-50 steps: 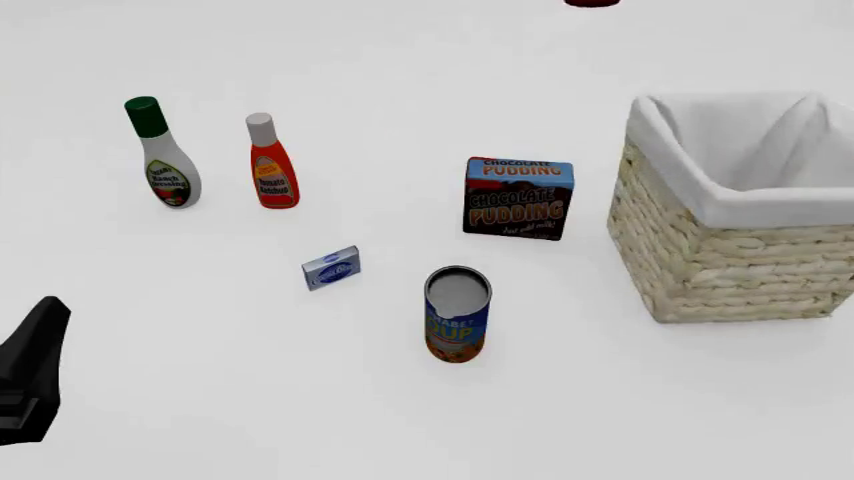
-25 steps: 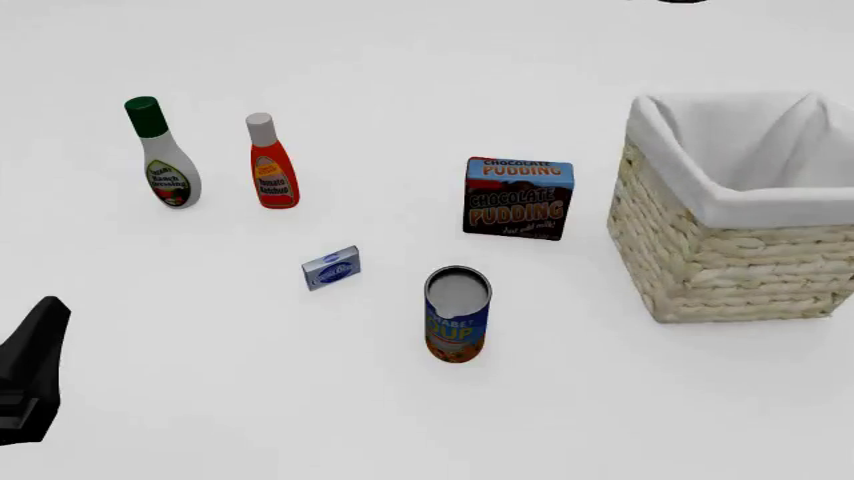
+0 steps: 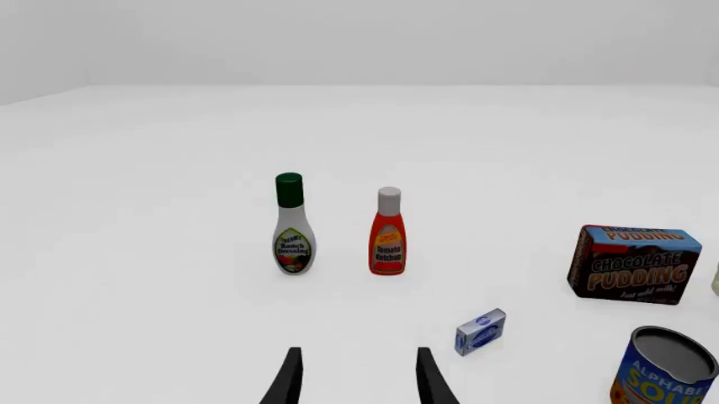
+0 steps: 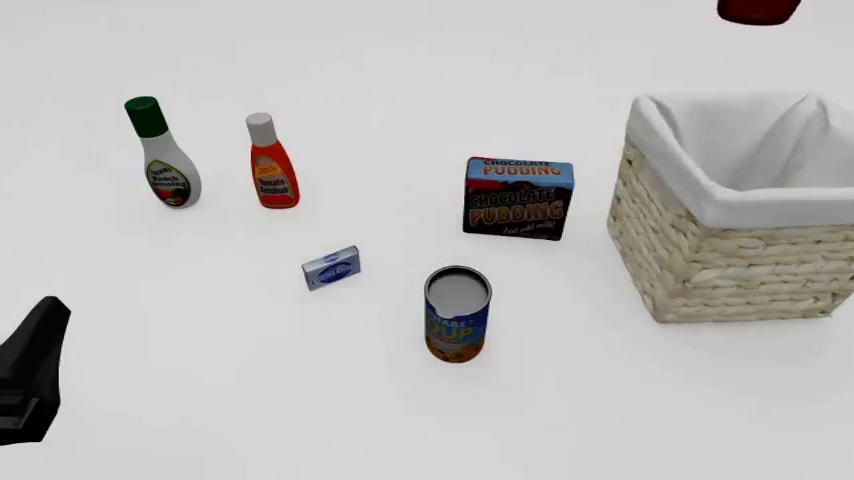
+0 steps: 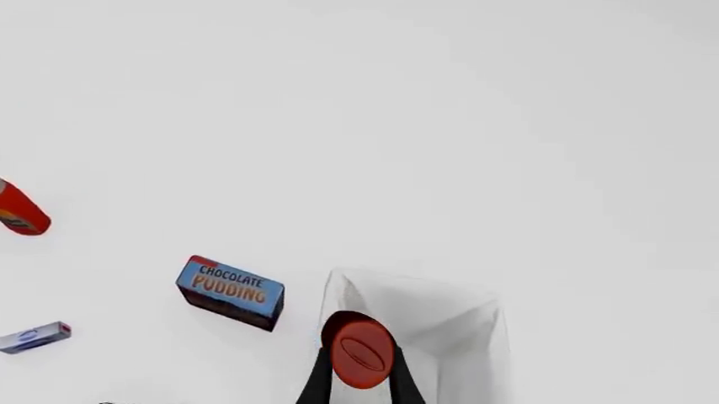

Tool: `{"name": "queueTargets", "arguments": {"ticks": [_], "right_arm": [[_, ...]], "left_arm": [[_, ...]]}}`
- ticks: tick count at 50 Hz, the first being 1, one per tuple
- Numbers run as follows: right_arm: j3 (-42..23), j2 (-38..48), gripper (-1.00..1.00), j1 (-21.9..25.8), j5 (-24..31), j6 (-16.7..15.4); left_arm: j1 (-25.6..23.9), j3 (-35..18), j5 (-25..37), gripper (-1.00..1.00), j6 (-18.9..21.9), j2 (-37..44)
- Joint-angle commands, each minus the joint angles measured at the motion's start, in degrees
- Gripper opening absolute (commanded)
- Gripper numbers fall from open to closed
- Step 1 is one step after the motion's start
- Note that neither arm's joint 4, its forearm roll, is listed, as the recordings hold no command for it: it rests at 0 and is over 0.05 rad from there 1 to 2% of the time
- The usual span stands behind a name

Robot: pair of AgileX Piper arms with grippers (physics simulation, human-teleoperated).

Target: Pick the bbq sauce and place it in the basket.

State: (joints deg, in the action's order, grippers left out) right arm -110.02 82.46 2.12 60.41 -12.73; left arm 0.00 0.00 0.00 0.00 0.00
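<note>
The bbq sauce (image 5: 359,351) shows its red cap end-on in the right wrist view, with my right gripper (image 5: 359,364) shut on it, one dark finger on each side. It hangs above the basket (image 5: 450,332), whose white lining lies just beneath it. In the front view only a dark red bit of the bbq sauce (image 4: 758,10) shows at the top edge, above the wicker basket (image 4: 707,270) at the right. My left gripper (image 3: 357,370) is open and empty, low at the front left (image 4: 32,370).
A white ranch bottle (image 4: 163,155) and an orange-red ketchup bottle (image 4: 271,165) stand at the back left. A chocolate pudding box (image 4: 519,198), a soup can (image 4: 457,315) and a small blue box (image 4: 331,268) stand mid-table.
The red bit of the bbq sauce at the top edge of the front view has moved to the right, to above the basket's far side. The left arm has not moved.
</note>
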Motion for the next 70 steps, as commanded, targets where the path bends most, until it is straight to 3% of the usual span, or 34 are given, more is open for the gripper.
{"name": "queueTargets", "arguments": {"ticks": [1, 16, 38, 70], "right_arm": [[7.14, -4.99, -1.0, -3.5, -2.49, 1.4], [15.33, -8.48, -1.0, -5.89, -6.1, 2.63], [28.76, -9.51, -1.0, -8.27, -15.89, 5.22], [37.55, -7.91, -1.0, -8.11, -23.26, 7.1]], "left_arm": [[0.0, 0.0, 0.0, 1.0, 0.0, 0.0], [0.0, 0.0, 0.0, 1.0, 0.0, 0.0], [0.0, 0.0, 0.0, 1.0, 0.0, 0.0], [0.0, 0.0, 0.0, 1.0, 0.0, 0.0]]}}
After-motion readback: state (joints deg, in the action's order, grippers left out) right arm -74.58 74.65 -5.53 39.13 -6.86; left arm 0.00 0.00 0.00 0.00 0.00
